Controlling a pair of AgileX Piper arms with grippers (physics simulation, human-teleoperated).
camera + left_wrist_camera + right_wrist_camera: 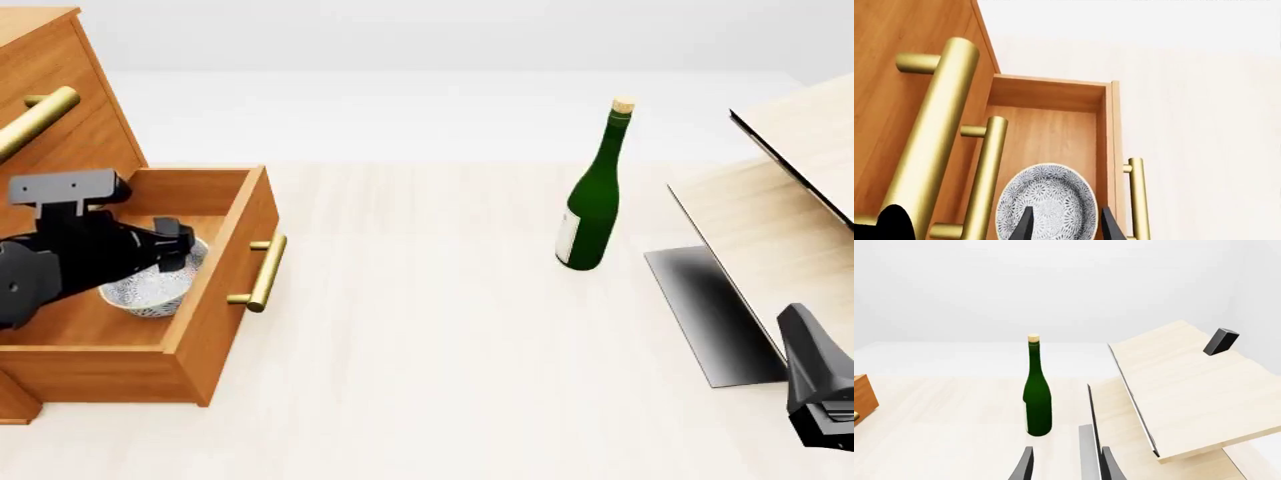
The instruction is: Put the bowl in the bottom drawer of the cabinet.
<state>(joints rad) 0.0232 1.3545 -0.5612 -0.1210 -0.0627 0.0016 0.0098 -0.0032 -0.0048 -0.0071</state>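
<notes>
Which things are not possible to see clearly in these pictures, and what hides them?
- Bowl, front view: the left tool and its arm cover most of it.
- Bowl's near rim, left wrist view: cut by the picture edge, so contact with the tool is unclear.
- Cabinet, front view: its top and left side are cut off.
- Right tool, front view: only part of the arm shows at the corner.
- Pale wood structure, right wrist view: cut off by the edge.
</notes>
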